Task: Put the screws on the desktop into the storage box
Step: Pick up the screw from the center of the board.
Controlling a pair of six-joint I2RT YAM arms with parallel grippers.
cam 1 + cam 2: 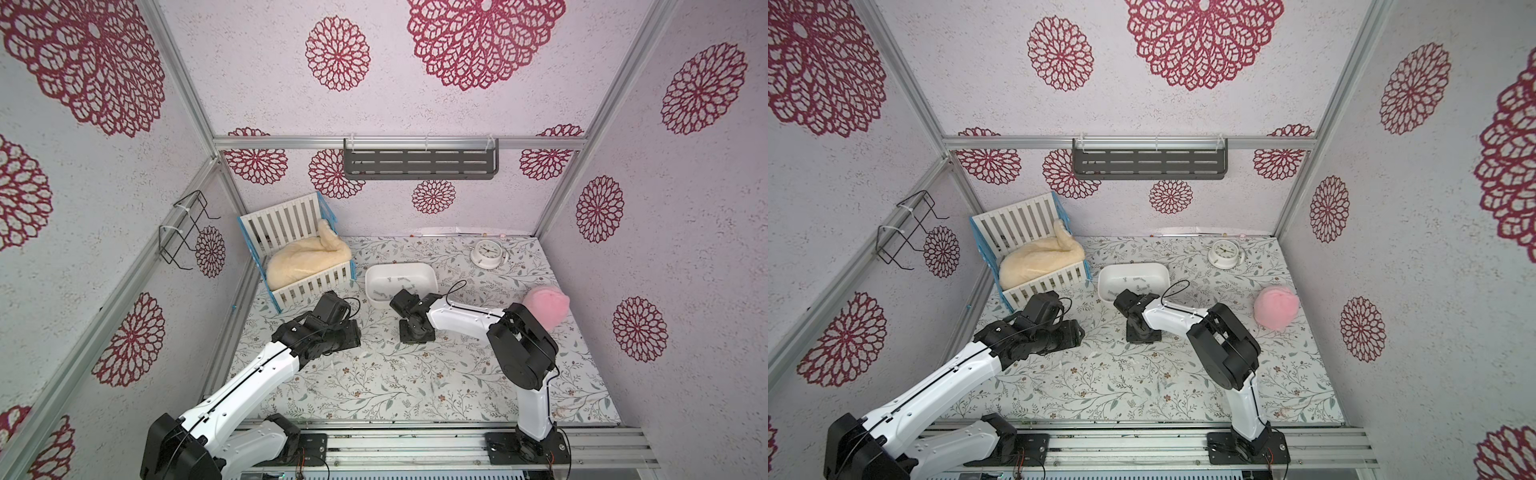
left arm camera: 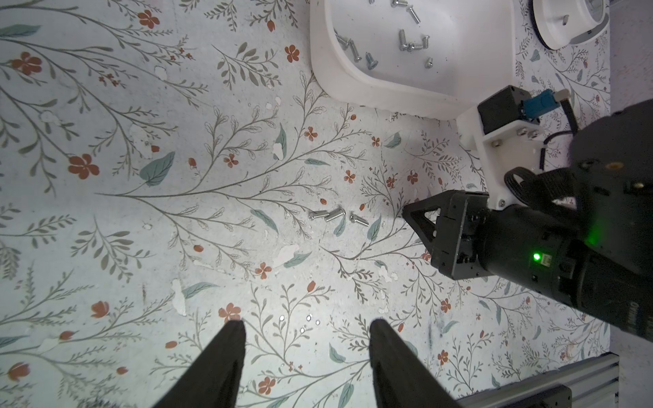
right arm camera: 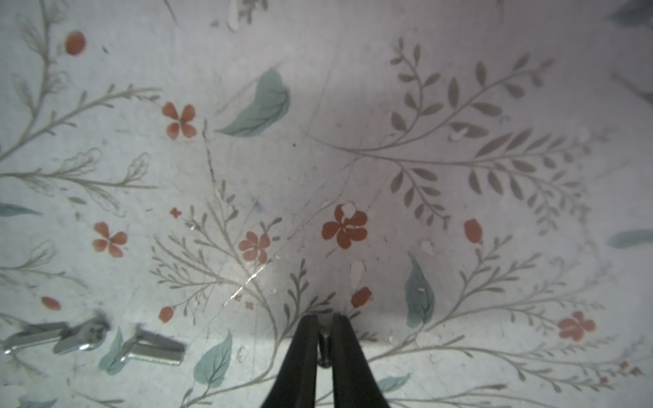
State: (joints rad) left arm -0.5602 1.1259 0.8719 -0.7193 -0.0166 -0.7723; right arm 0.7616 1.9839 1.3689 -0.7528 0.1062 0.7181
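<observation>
Right gripper [image 3: 324, 323] is down at the desktop [image 1: 395, 374], jaws drawn nearly together and pinched on a single screw [image 3: 323, 348]. By my reading, the small gap between the jaws is just the screw's own width. The hold sits right at the tips, which suits a part this tiny but leaves little margin: a tilt or jolt on the lift could drop it. Three more screws [image 2: 334, 215] lie loose on the desktop in a tight cluster just beside the right gripper. Whether two of them touch is hard to tell. Box [image 2: 353, 79] stands near, just beyond the right arm's wrist in both top views, open side up. Many stored screws [image 2: 406, 39] already lie on its floor, so the task looks well along. The held one plus three are left to go, as far as these views show. Left gripper [image 2: 307, 335] hovers above the desktop, jaws apart and holding nothing, set back from the cluster. I judge it is placed clear so the two arms do not crowd the same small spot. Next step, judged: lift straight up, carry the short way over the box rim, and release low over the floor so the screw does not bounce out.
</observation>
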